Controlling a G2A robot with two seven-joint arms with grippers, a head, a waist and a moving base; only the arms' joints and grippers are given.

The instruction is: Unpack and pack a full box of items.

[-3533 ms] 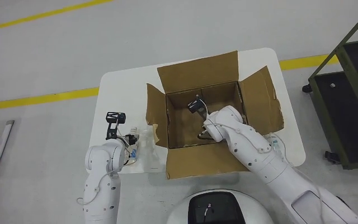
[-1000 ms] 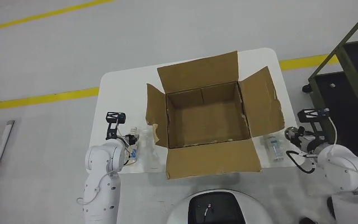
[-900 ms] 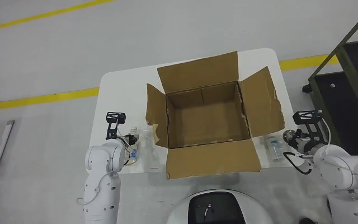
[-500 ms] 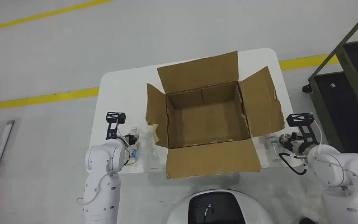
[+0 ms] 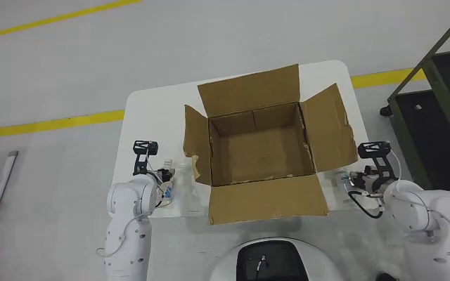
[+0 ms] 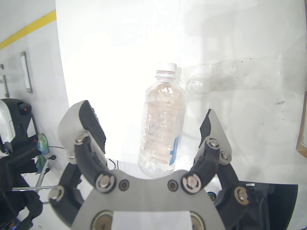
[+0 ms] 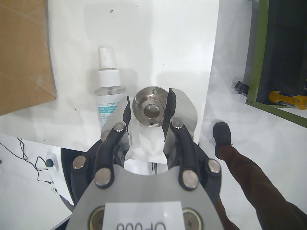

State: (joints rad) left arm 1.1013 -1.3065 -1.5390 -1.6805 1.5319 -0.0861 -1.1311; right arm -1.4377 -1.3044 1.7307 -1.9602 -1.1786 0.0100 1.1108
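Observation:
The open cardboard box stands mid-table with a bare brown floor. To its left a clear plastic bottle with a white cap lies on the table. My left gripper is open around it, fingers well apart from its sides. The same bottle lies beside the box's left flap. Right of the box, my right gripper is part open around a round metal flange just above the table. A small spray bottle lies close beside it, by the right flap.
A crumpled clear plastic bag lies just beyond the bottle's cap. A green metal cart stands off the table's right edge, close to the right arm. The box's four flaps are spread outward over the table.
The right arm left the box's inside and came out past the right flap; over the last second it drifted left toward the spray bottle. The left arm has not moved.

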